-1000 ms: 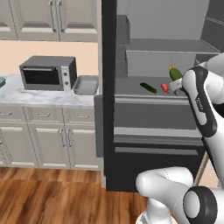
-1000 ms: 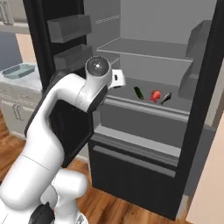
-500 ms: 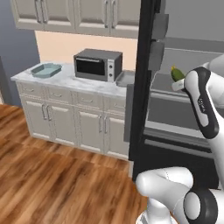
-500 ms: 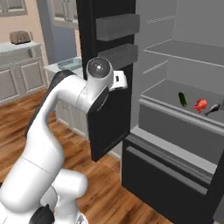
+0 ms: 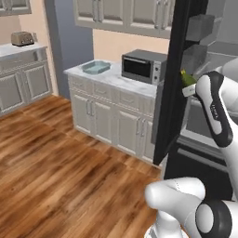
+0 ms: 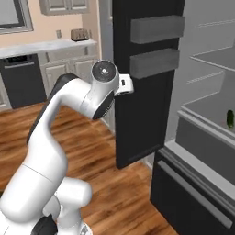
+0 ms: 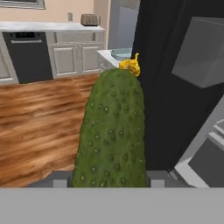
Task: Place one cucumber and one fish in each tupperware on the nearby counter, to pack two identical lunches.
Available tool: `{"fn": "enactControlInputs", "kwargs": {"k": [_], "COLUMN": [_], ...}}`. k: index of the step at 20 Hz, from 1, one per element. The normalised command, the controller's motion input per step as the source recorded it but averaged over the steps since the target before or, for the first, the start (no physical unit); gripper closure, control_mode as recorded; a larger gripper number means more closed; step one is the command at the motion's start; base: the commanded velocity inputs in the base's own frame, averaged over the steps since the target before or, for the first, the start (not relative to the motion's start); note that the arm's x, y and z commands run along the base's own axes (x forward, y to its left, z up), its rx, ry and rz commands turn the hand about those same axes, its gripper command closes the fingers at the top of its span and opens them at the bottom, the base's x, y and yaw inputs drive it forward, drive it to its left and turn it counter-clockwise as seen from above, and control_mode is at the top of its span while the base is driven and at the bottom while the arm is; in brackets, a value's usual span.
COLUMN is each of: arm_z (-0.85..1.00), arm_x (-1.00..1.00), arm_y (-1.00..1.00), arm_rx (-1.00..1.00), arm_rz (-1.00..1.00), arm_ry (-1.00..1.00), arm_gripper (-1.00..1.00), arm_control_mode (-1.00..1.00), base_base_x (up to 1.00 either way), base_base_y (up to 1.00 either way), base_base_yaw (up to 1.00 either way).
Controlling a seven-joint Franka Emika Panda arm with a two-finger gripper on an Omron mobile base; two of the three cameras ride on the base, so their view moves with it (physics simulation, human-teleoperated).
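- Where the left base view looks past the open dark fridge door [image 5: 174, 79], the claw [image 5: 188, 86] sits at the end of the white arm, close against the door's edge, with the cucumber [image 5: 187, 79] pinched in it; only the green top of the cucumber pokes up above the claw, pointing upward and slightly away from the arm.
- Well to the left of the claw and lower stands the desk [image 5: 109, 76], carrying the pale blue-teal tupperware [image 5: 96, 67] at its far left end and a dark toaster oven [image 5: 144, 66] nearer the claw.
- From the right base view, the arm's round wrist joint hides the claw's jaws, so their grip cannot be told from this side; a second cucumber [image 6: 230, 118] lies far to the right of the arm on a fridge shelf [image 6: 209, 114], standing roughly upright in the picture.
- Seen from the hand view, the held cucumber [image 7: 113, 131] rises straight out from between the two fingertips [image 7: 159, 177], its long axis running along the claw's reach, its yellow blossom tip farthest from the claw.
- Beyond that tip, well apart, the teal tupperware [image 7: 121, 53] rests on the desk corner [image 7: 105, 56].
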Motion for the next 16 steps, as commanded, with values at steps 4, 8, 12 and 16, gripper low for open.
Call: {"fn": "enactControlInputs", "kwargs": {"k": [4, 8, 12, 16], "arm_z": [0.0, 0.0, 0.0, 0.0], "arm_x": [0.0, 0.0, 0.0, 0.0], "arm_y": [0.0, 0.0, 0.0, 0.0], "arm_rx": [0.0, 0.0, 0.0, 0.0], "arm_rz": [0.0, 0.0, 0.0, 0.0], "arm_ry": [0.0, 0.0, 0.0, 0.0], "arm_gripper": [1.0, 1.0, 1.0, 1.0], "arm_control_mode": [1.0, 1.0, 1.0, 1.0], "base_base_x": [-0.68, -0.6, -0.14, 0.32], "base_base_y": [-0.01, 0.26, 0.78, 1.0], "base_base_yaw": [0.43, 0.31, 0.24, 0.21]}}
